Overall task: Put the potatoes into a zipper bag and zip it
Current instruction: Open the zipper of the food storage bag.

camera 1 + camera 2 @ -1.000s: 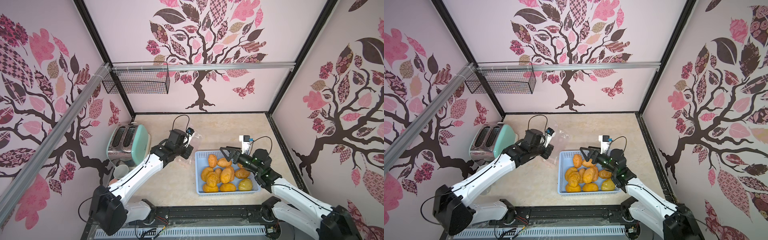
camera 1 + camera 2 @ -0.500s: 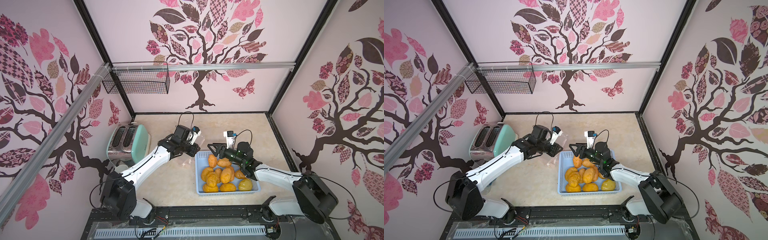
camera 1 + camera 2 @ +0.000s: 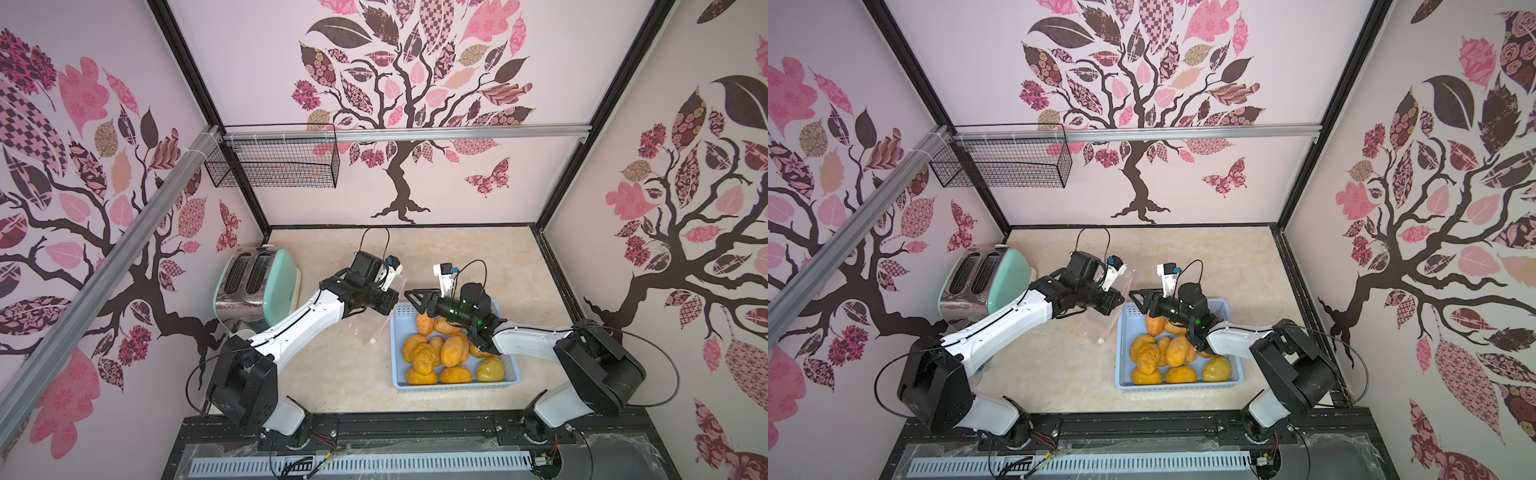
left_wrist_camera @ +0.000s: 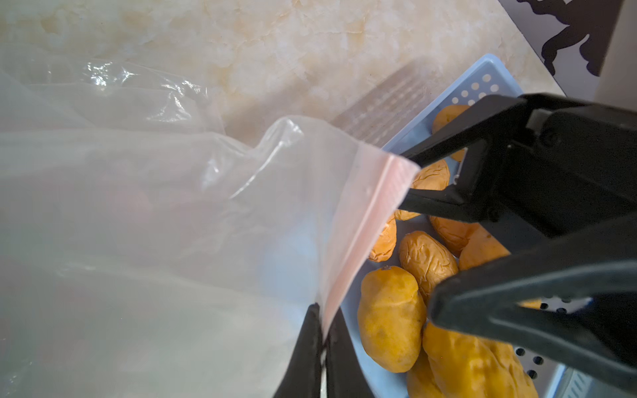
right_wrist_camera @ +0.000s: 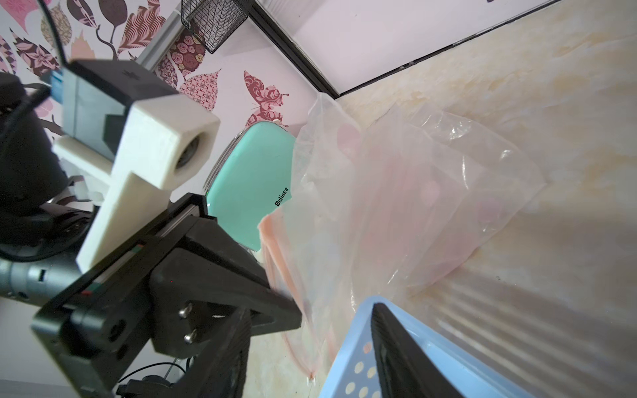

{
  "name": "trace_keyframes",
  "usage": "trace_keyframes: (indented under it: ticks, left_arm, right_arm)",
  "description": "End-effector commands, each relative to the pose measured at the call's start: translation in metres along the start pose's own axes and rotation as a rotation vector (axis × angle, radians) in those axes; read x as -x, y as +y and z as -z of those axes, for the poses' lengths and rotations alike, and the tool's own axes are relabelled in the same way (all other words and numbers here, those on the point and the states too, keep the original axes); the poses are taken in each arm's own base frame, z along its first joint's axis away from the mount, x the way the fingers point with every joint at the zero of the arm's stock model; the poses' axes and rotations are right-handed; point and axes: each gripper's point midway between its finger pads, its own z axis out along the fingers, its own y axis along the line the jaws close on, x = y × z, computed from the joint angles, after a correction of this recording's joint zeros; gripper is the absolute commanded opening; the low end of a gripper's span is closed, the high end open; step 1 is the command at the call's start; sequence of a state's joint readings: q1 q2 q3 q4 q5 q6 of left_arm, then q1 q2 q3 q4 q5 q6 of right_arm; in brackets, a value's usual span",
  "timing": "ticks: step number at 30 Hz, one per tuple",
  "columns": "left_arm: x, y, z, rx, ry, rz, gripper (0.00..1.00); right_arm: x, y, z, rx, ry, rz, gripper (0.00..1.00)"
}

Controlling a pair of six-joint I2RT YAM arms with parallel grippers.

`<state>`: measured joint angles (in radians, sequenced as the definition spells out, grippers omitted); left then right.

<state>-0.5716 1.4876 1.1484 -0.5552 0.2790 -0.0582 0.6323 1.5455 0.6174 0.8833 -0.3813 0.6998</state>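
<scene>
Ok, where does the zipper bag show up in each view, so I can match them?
Top view: zipper bag, clear film at centre, just left of the blue basket.
Top view: same spot, left of the basket.
Left wrist: fills most of the frame, zip edge pinched in the left gripper, potatoes beyond.
Right wrist: mid-frame, between the mint toaster and the basket corner.
Shared landmark: the blue basket, in all four.

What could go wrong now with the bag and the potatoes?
The left gripper pinches only the bag's thin pink edge, so the floppy bag might slip out. The right gripper, open right at that edge, may catch both layers, and the mouth would stay closed. It is well above the potatoes in the basket, but could knock one if it came down.
</scene>
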Motion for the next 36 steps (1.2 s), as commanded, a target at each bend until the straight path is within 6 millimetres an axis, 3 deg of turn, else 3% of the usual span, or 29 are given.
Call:
trace_keyframes:
  ticks: [1,4,8,15,18,22,24,29,36]
  left_arm:
    - [0.016,-0.003,0.005,-0.014,-0.038,-0.008,0.07]
    - [0.015,-0.004,0.004,-0.019,-0.032,-0.007,0.06]
    - [0.014,-0.005,0.004,-0.026,-0.030,-0.003,0.06]
    - [0.014,-0.007,0.003,-0.038,-0.028,-0.003,0.07]
    - [0.013,-0.007,0.003,-0.038,-0.026,-0.005,0.07]
    - [0.013,-0.007,0.004,-0.035,-0.029,-0.007,0.09]
    - [0.012,-0.005,0.005,-0.023,-0.025,-0.004,0.15]
    - [-0.007,0.011,0.004,0.140,0.010,-0.020,0.31]
    - [-0.024,0.023,-0.004,0.407,0.043,-0.136,0.35]
  right_arm:
    - [0.005,0.007,-0.012,0.016,-0.005,0.008,0.57]
    - [0.005,0.004,-0.016,-0.006,-0.005,0.019,0.55]
    - [0.005,-0.002,-0.022,-0.034,0.001,0.025,0.45]
    - [0.003,-0.003,-0.033,-0.031,0.022,0.028,0.41]
    - [0.000,-0.005,-0.037,-0.034,0.038,0.028,0.30]
    - [-0.004,-0.003,-0.037,-0.008,0.045,0.019,0.08]
    - [-0.003,0.000,-0.034,0.010,0.026,0.029,0.03]
    - [0.002,0.002,-0.029,0.006,0.003,0.015,0.00]
    - [0.003,0.004,-0.025,0.005,-0.005,0.008,0.00]
